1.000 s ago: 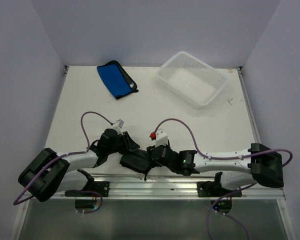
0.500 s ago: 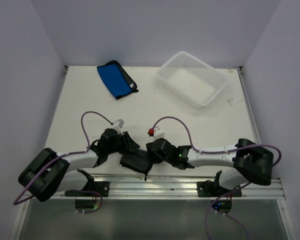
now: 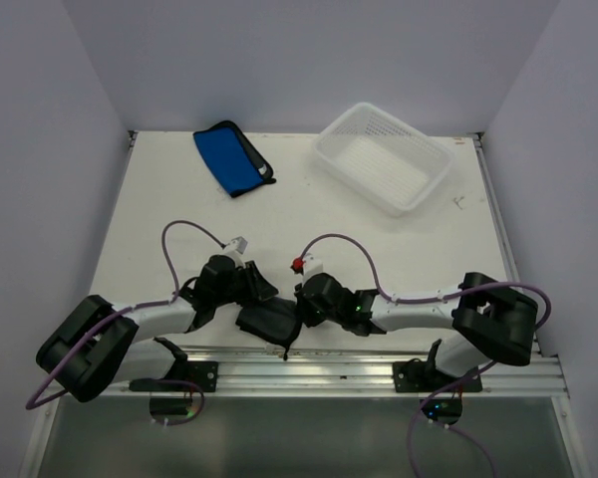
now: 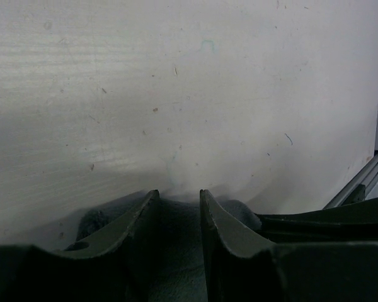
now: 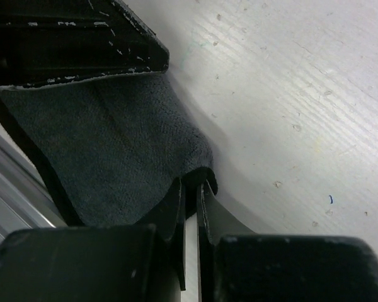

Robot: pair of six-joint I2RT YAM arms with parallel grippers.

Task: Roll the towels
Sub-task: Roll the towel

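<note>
The dark towel [image 3: 269,321] lies bunched at the table [image 3: 179,219] edge, 6 o'clock. The left gripper [image 4: 176,200] is narrow, cloth filling its jaws. The right gripper [image 5: 190,184] is pinched on the towel's hem. The blue towel [image 3: 231,159] lies at 11 o'clock.

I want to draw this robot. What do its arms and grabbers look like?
Both the left arm and right arm are white tubes with chunky black joints. A thin purple cable loops over each. The right one has a small red knob and a green light. The left gripper and right gripper have dark, wedge-shaped fingers.
</note>
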